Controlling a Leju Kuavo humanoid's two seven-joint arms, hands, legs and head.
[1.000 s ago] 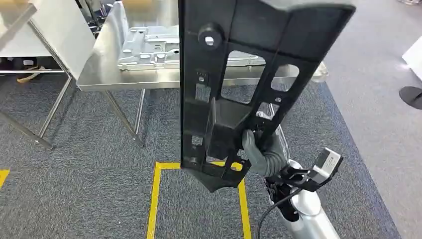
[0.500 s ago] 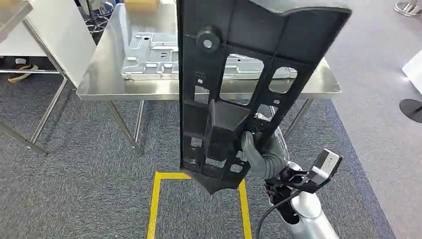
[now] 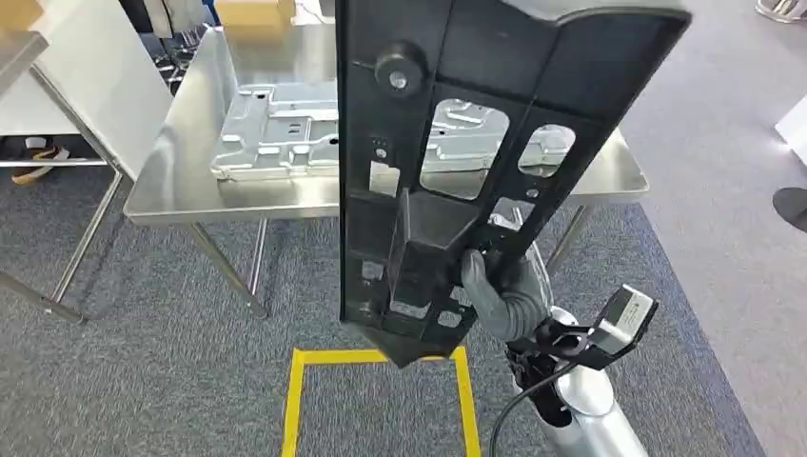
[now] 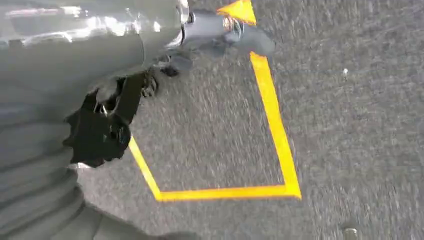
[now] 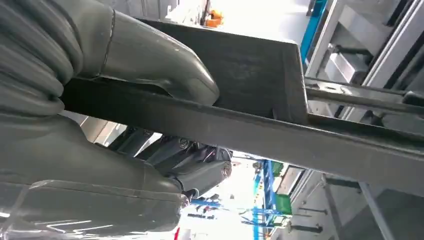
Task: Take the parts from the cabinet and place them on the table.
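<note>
Gripping the long black plastic panel [image 3: 447, 162] near its lower end, your right hand [image 3: 502, 293] holds it upright in front of the head camera, thumb on the near face and fingers wrapped behind a rib. The panel is matte and ribbed, with rounded window cut-outs, small square holes, a round boss near the top and a pointed bottom tip. In the right wrist view you see the thick grey thumb [image 5: 150, 55] pressed flat on a dark rib of the panel [image 5: 260, 125].

Behind the panel stands a steel table [image 3: 190, 190] with a brushed, shiny top and thin slanted legs. On it lies a stamped, silvery sheet-metal plate [image 3: 276, 133], embossed with ridges and pockets.

The floor is grey, coarse carpet [image 3: 143, 381] marked with a yellow tape square [image 3: 295, 400].

Your left hand [image 4: 100, 127] hangs over that carpet; you cannot tell how its fingers lie, as the view is blurred.
</note>
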